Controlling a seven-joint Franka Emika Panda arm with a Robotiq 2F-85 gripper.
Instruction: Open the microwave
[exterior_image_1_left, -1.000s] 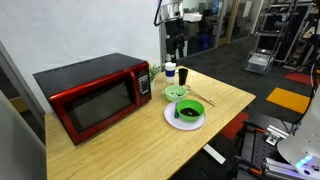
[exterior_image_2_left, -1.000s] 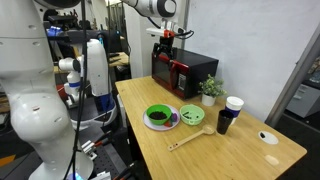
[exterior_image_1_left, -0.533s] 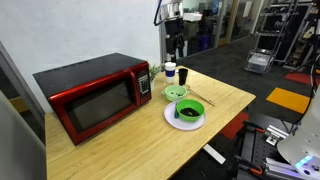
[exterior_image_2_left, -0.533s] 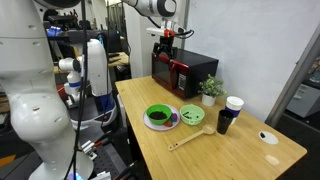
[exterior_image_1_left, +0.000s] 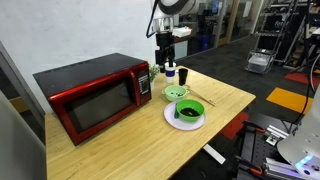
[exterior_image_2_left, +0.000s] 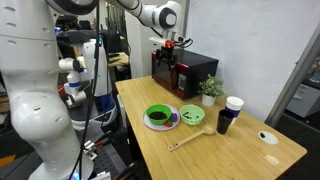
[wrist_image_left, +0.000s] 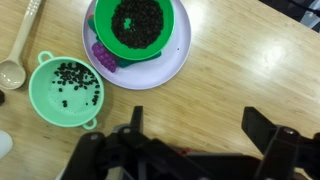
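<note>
The glossy red microwave (exterior_image_1_left: 92, 96) with a black top stands at one end of the wooden table, its dark-glass door shut; it also shows in an exterior view (exterior_image_2_left: 184, 72). My gripper (exterior_image_1_left: 165, 60) hangs above the table just off the microwave's control-panel end, not touching it; it shows too in an exterior view (exterior_image_2_left: 170, 55). In the wrist view the two fingers (wrist_image_left: 195, 125) stand wide apart with only bare wood between them. The gripper is open and empty. The microwave's edge shows at the bottom of the wrist view.
A green bowl of dark beans on a light purple plate (wrist_image_left: 139, 30), a small light green bowl (wrist_image_left: 65, 86) and a wooden spoon (wrist_image_left: 20, 45) lie on the table (exterior_image_1_left: 130, 145). A cup (exterior_image_2_left: 234, 105), a dark cup (exterior_image_2_left: 224, 122) and a small plant (exterior_image_2_left: 210, 89) stand nearby.
The arm has come down and moved toward the microwave's control-panel side. Nothing on the table has moved.
</note>
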